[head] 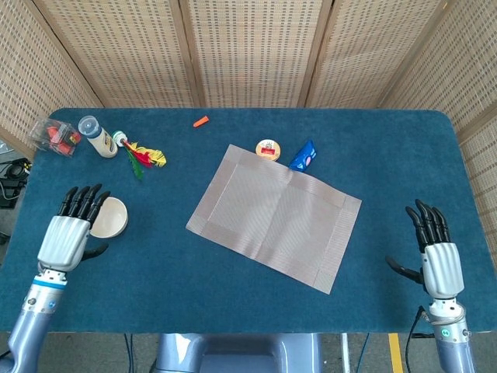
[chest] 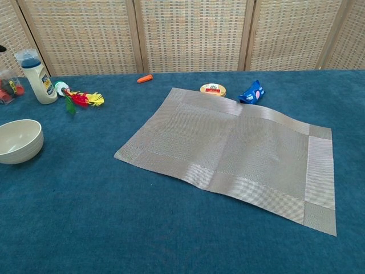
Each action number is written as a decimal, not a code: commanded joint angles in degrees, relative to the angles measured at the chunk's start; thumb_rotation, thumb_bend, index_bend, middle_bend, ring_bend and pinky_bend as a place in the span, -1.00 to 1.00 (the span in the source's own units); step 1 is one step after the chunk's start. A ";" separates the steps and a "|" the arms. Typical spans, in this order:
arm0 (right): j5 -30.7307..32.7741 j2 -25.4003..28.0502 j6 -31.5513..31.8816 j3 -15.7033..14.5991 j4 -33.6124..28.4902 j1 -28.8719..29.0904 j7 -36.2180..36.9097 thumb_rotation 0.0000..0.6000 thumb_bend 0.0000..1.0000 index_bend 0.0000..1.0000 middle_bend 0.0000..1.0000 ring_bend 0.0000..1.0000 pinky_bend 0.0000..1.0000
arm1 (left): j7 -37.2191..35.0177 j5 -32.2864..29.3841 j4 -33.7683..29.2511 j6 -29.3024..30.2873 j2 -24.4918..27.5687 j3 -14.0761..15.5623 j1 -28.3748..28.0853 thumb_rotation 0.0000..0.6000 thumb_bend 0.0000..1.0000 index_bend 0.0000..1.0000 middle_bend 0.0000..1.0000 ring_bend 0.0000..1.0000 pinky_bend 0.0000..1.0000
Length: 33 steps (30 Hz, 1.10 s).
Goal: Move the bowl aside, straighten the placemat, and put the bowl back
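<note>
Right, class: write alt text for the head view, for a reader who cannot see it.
A grey woven placemat lies askew in the middle of a blue table, with the cream bowl set aside at the left edge beside the robot's left hand. The right hand hovers open at the right edge. Small items line the far side, including a white bottle.

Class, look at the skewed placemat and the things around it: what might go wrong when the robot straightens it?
1. The placemat's far edge lies against the round tin and blue packet; turning it may push them.
2. The bowl sits by the left hand; a careless move could knock it.
</note>
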 commanded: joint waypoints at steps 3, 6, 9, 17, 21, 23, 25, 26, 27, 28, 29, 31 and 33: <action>-1.40 0.66 1.51 0.12 -0.93 -0.63 3.29 1.00 -0.61 -0.79 -1.00 -1.00 -1.00 | 5.01 -4.21 -0.40 -5.43 -2.62 -2.31 -4.63 1.00 -0.99 -0.87 -1.00 -1.00 -1.00; -2.05 1.14 1.96 0.13 -1.64 -0.90 3.84 1.00 -0.60 -0.78 -1.00 -1.00 -1.00 | 7.44 -6.95 0.98 -8.57 -4.53 -3.06 -7.21 1.00 -0.99 -0.87 -1.00 -1.00 -1.00; -2.25 1.49 1.88 0.07 -2.30 -1.10 4.53 1.00 -0.60 -0.78 -1.00 -1.00 -1.00 | 9.58 -8.79 2.43 -10.43 -6.17 -3.22 -8.94 1.00 -0.99 -0.87 -1.00 -1.00 -1.00; -2.85 1.97 1.98 0.34 -3.10 -1.43 5.51 1.00 -0.60 -0.78 -1.00 -1.00 -1.00 | 16.84 -15.58 6.64 -14.99 -11.84 -3.67 -13.97 1.00 -0.99 -0.87 -1.00 -1.00 -1.00; -2.33 2.14 1.55 0.72 -3.06 -1.55 6.43 1.00 -0.61 -0.78 -1.00 -1.00 -1.00 | 19.31 -17.93 8.95 -15.89 -14.51 -3.83 -16.02 1.00 -0.99 -0.87 -1.00 -1.00 -1.00; -2.06 2.28 1.25 0.81 -3.15 -1.62 6.82 1.00 -0.61 -0.78 -1.00 -1.00 -1.00 | 20.60 -18.71 10.20 -16.18 -15.54 -3.87 -16.95 1.00 -0.99 -0.87 -1.00 -1.00 -1.00; -2.19 2.48 1.09 0.80 -3.39 -1.67 6.96 1.00 -0.61 -0.78 -1.00 -1.00 -1.00 | 21.51 -19.74 12.06 -16.20 -17.13 -4.12 -18.01 1.00 -0.99 -0.87 -1.00 -1.00 -1.00; -2.36 2.51 1.09 0.77 -3.40 -1.67 6.82 1.00 -0.61 -0.78 -1.00 -1.00 -1.00 | 21.57 -20.14 12.82 -16.32 -17.76 -4.19 -18.40 1.00 -0.99 -0.87 -1.00 -1.00 -1.00; -2.76 2.46 1.20 0.70 -3.33 -1.64 6.39 1.00 -0.61 -0.78 -1.00 -1.00 -1.00 | 22.05 -21.12 14.44 -17.23 -18.93 -4.26 -19.30 1.00 -0.99 -0.87 -1.00 -1.00 -1.00; -2.90 2.40 1.22 0.69 -3.33 -1.65 6.25 1.00 -0.61 -0.78 -1.00 -1.00 -1.00 | 22.41 -21.69 15.62 -17.60 -19.85 -4.32 -19.90 1.00 -0.99 -0.87 -1.00 -1.00 -1.00; -2.96 2.34 1.17 0.69 -3.32 -1.65 6.19 1.00 -0.61 -0.78 -1.00 -1.00 -1.00 | 22.59 -22.03 16.64 -17.78 -20.69 -4.34 -20.40 1.00 -0.99 -0.87 -1.00 -1.00 -1.00; -2.89 2.21 0.75 0.68 -3.17 -1.59 6.10 1.00 -0.61 -0.78 -1.00 -1.00 -1.00 | 22.80 -22.66 18.91 -18.69 -22.64 -4.17 -21.64 1.00 -0.99 -0.87 -1.00 -1.00 -1.00; -2.71 2.14 0.45 0.77 -3.06 -1.57 6.19 1.00 -0.61 -0.78 -1.00 -1.00 -1.00 | 22.92 -23.01 20.55 -19.24 -23.95 -4.05 -22.55 1.00 -0.99 -0.87 -1.00 -1.00 -1.00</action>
